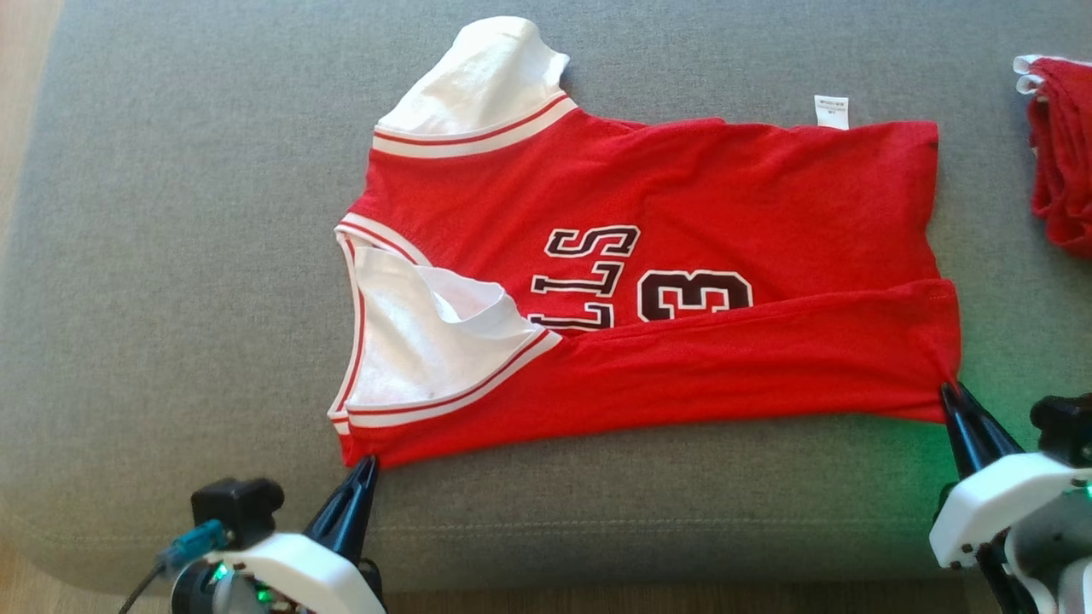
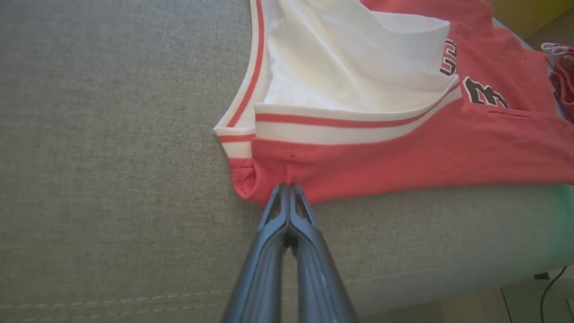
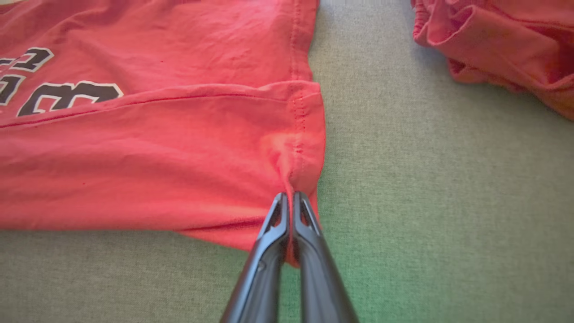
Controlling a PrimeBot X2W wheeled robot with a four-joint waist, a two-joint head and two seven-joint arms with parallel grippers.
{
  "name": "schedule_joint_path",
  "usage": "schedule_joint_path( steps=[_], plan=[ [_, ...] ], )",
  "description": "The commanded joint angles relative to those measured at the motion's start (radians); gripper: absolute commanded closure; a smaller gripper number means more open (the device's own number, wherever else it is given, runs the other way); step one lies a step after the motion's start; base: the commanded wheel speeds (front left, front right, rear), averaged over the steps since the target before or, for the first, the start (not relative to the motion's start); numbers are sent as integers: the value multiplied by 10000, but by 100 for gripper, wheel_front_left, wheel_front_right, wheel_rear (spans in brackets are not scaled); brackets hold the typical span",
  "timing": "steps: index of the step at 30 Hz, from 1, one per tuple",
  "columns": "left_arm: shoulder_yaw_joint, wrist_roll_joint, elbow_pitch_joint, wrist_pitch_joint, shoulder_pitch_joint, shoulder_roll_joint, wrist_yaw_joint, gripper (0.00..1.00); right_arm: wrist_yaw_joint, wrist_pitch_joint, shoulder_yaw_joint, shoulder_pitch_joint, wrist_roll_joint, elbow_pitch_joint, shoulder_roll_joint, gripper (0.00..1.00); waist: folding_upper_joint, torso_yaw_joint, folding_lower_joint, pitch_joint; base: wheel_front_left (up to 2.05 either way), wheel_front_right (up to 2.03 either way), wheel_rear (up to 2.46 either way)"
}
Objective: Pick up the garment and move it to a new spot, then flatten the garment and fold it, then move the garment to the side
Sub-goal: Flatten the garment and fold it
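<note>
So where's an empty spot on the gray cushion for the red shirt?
Biggest bare patch: the gray cushion left of the red shirt, past its collar. Crowded on the right, where another red garment lies near the hem.

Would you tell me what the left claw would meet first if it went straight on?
The left claw is shut on the jersey; straight on, it would likely meet more of its cloth.
</note>
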Motion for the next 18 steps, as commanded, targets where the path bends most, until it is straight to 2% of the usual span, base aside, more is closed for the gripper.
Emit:
schedule_joint_path(
  steps=[1, 2, 3, 4, 5, 6, 7, 12, 18],
  plan=[
    [341, -54, -320, 30, -124, 297, 72, 100, -4, 92, 133, -2, -46, -408, -208, 100, 0, -14, 0, -14, 0, 0, 0],
    [345, -64, -348, 69, -125, 313, 98, 100, -4, 115, 161, -24, -80, -418, -204, 100, 0, -26, 0, -23, 0, 0, 0],
    [347, -77, -363, 106, -128, 324, 119, 100, -4, 115, 199, -60, -109, -400, -205, 88, 0, -35, 0, -31, 0, 0, 0],
    [347, -86, -362, 155, -127, 339, 156, 100, -4, 102, 244, -103, -124, -386, -200, 68, 0, -47, 0, -38, 0, 0, 0],
    [362, -122, -356, 203, -119, 336, 200, 96, -4, 50, 273, -147, -127, -396, -186, 14, 0, -64, 0, -45, 0, 0, 0],
    [389, -162, -357, 226, -110, 327, 238, 71, -4, -34, 283, -194, -137, -417, -173, 0, 0, -85, 0, -45, 0, 0, 0],
    [429, -182, -361, 214, -118, 318, 280, 0, -4, -112, 292, -230, -142, -439, -160, 0, 0, -107, 0, -42, 0, 0, 0],
    [701, -178, -654, -109, -234, 278, 412, 0, -4, -675, 270, -369, -133, -759, -142, 0, 0, -272, 0, 12, 0, 0, 0],
    [1008, 520, -1799, -78, -1436, 633, 732, 0, -4, -1063, 519, -641, -127, -914, -126, 0, 0, -493, 0, 153, 0, 0, 0]
  ],
)
